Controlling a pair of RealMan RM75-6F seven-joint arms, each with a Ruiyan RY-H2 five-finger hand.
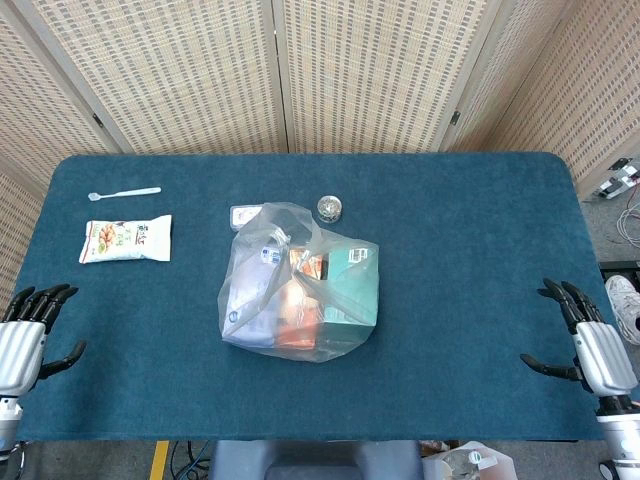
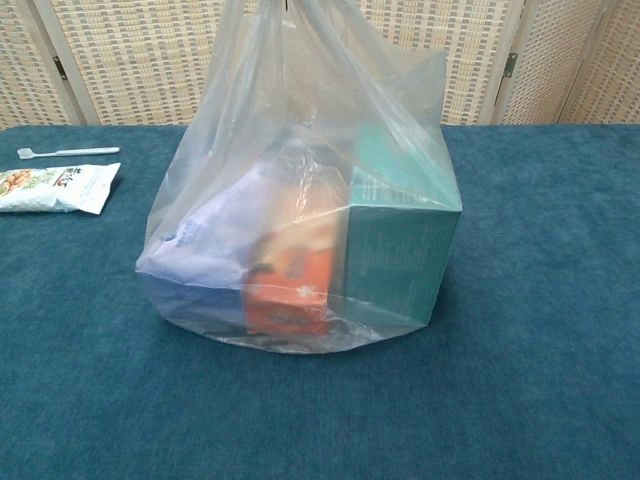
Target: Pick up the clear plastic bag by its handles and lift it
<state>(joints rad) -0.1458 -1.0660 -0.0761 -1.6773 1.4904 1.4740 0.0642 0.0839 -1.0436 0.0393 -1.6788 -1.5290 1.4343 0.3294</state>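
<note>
Clear plastic bag (image 1: 300, 295) sits mid-table, handles untouched, nothing lifted yet. Left hand (image 1: 28, 335) and right hand (image 1: 590, 345) wait at the near corners, fingers apart, holding nothing. Everything's left to do.

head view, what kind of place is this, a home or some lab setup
Probably a lab or test setup, not a home: a table covered in blue cloth, woven folding screens closing it off, and cables on the floor at the right.
</note>
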